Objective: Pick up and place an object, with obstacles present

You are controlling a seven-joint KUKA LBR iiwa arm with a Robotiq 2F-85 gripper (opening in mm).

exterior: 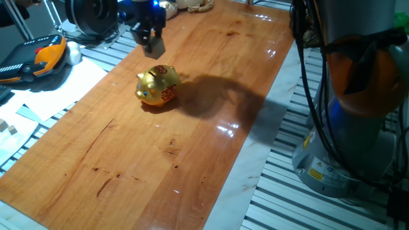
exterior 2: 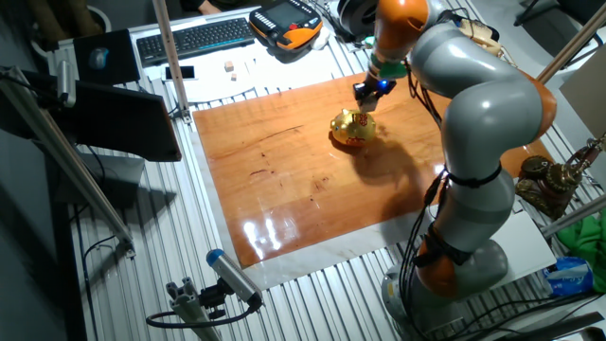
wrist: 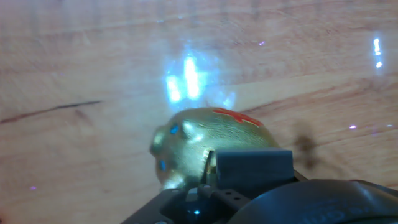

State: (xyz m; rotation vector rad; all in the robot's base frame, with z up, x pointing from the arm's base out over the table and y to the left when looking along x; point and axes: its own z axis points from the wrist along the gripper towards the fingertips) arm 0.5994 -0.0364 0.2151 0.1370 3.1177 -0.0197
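The gold piggy bank (exterior: 158,85) with red markings stands on the wooden tabletop (exterior: 192,153), toward its far left part. It also shows in the other fixed view (exterior 2: 354,128) and in the hand view (wrist: 211,137). My gripper (exterior: 153,43) hangs in the air just behind and above the pig, clear of it; it also shows in the other fixed view (exterior 2: 367,93). Its jaws are closed on a small block (exterior: 156,46) that looks greyish in the shade, which I take for the wooden cube. In the hand view the cube (wrist: 254,167) sits low, in front of the pig.
A handheld pendant (exterior: 45,57) and papers lie left of the tabletop, with tiny pale blocks (exterior: 7,128) near the edge. The robot base (exterior: 358,115) stands at the right. A keyboard (exterior 2: 194,38) lies beyond the far side.
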